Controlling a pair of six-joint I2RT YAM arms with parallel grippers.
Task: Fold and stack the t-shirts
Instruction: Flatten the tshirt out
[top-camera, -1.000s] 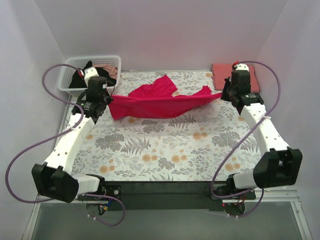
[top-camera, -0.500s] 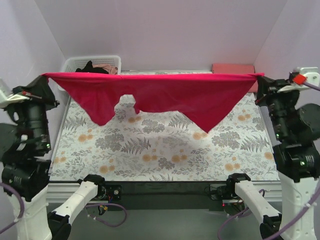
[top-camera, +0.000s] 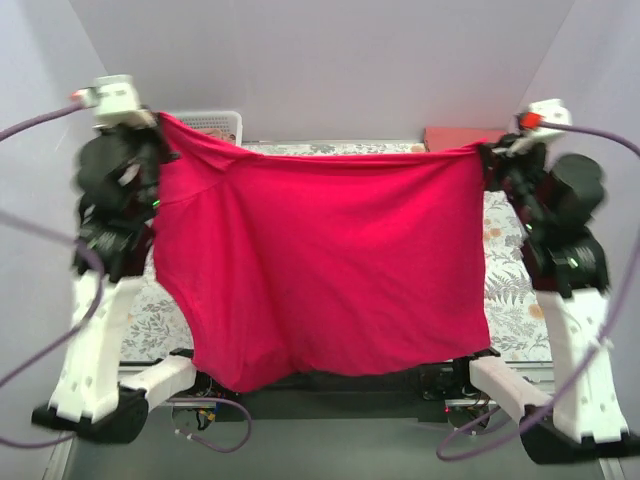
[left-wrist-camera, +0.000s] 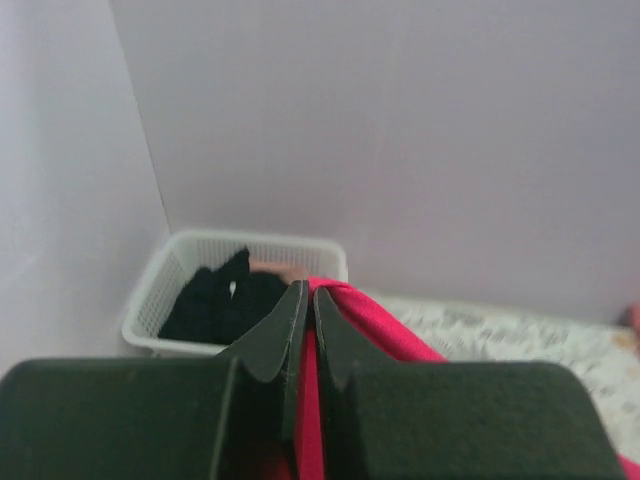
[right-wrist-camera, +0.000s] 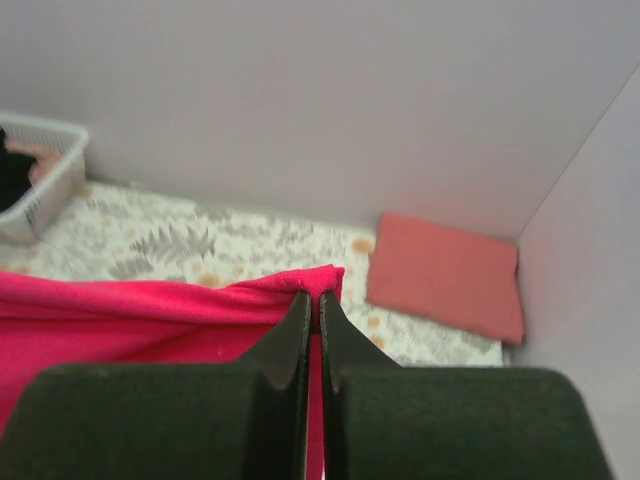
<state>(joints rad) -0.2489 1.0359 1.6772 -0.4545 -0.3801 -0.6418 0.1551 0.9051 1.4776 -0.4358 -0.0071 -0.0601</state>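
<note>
Crimson t-shirt (top-camera: 320, 270): spread wide, mid-frame, hanging above floral surface (right-wrist-camera: 150, 245). L hand (left-wrist-camera: 306, 292), upper left: clamped on shirt corner. R hand (right-wrist-camera: 312, 300), upper right: likewise. Salmon t-shirt (right-wrist-camera: 445, 275): folded, far-right corner.

The right hand (right-wrist-camera: 310, 305) pinches an edge of the crimson shirt (right-wrist-camera: 150, 310), clamped tight on it. Beyond, a folded salmon shirt (right-wrist-camera: 445, 275) lies at the floral cloth's (right-wrist-camera: 200, 240) far corner

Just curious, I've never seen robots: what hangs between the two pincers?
The crimson t-shirt, spread wide between the left pincer and the right pincer, each shut on its top edge. The top view shows it.
</note>
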